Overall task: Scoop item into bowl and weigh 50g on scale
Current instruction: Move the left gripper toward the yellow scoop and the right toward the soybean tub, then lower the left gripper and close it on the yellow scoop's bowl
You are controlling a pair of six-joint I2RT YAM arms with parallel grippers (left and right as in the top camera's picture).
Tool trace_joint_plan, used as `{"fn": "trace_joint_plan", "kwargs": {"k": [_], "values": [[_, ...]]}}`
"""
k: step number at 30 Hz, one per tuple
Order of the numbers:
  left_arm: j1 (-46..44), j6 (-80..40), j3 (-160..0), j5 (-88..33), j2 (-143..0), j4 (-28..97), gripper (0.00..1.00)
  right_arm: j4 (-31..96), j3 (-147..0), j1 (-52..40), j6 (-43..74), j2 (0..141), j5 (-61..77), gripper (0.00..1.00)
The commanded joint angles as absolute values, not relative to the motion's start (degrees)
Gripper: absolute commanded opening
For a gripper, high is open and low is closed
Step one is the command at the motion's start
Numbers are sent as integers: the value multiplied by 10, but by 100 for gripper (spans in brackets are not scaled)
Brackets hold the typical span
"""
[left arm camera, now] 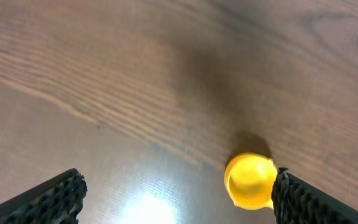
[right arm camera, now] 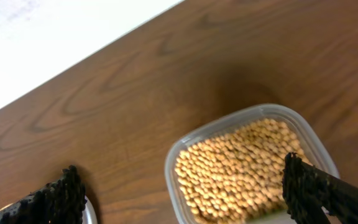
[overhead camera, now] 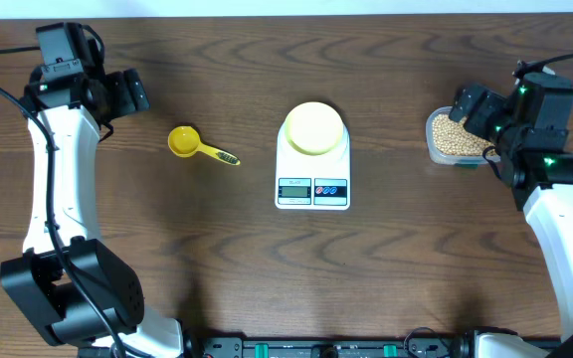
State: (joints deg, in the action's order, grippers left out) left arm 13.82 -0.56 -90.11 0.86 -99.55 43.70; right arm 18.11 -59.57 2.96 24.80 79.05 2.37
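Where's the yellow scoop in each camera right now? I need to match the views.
Overhead: the yellow scoop lies left of the scale, handle pointing toward it.
Left wrist: its cup shows at lower right.
Right wrist: not in view; mostly beans in their tub.
Shared landmark: the wood-grain table.

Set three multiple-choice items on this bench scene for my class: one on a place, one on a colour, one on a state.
1. Where does the bowl sit? A on the scale; B on the floor; C on a shelf.
2. What colour is the scoop? A red; B yellow; C blue.
3. What state is the left tool in? A shut on the scoop; B open, empty; C shut on the bowl.
1 A: it rests on the scale's platform. 2 B: it is mostly yellow. 3 B: it is spread wide, with nothing held.
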Motion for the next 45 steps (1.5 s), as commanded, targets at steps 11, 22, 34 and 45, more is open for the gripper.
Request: {"fn": "trace_joint_plan", "kwargs": {"k": [11,22,34,45], "values": [[140,34,-903,-121,-1035,531,98,205,-609,23,261,763,170,99],[138,69,-884,-119,-1066,524,98,237,-609,22,255,756,296,99],[100,73,-884,-66,-1163,485,98,242,-609,20,220,741,334,99],[100,72,-884,-52,-1206,430,98,252,-609,20,220,711,334,99]]}}
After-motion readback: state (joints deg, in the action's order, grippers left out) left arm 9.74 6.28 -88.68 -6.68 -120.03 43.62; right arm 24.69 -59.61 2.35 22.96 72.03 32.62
